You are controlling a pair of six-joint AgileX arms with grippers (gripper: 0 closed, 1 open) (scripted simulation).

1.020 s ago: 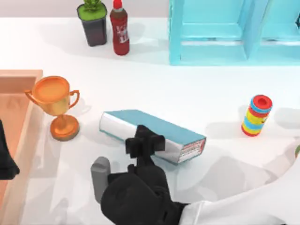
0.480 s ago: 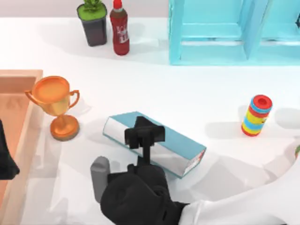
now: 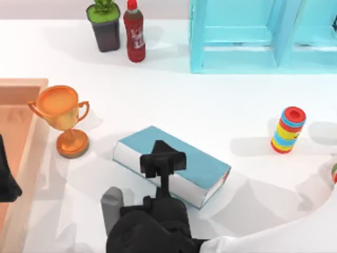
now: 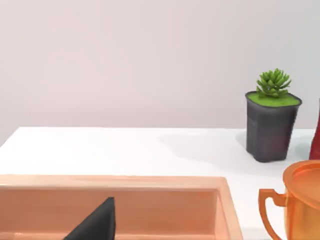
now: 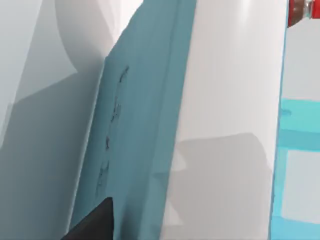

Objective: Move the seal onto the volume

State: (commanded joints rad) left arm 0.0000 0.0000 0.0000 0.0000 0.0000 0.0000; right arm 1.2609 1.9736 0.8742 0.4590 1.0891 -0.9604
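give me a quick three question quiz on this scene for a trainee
1. True or false: the right tool hovers over the volume.
2. Which arm is parked at the wooden tray? A. left arm B. right arm
3. Fill in: the red bottle stands beside the potted ____.
Key: 1 true; 2 A; 3 plant.

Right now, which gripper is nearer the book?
Right. The right gripper is over the book, near its front edge. The left arm sits parked at the table's far left, by the wooden tray.
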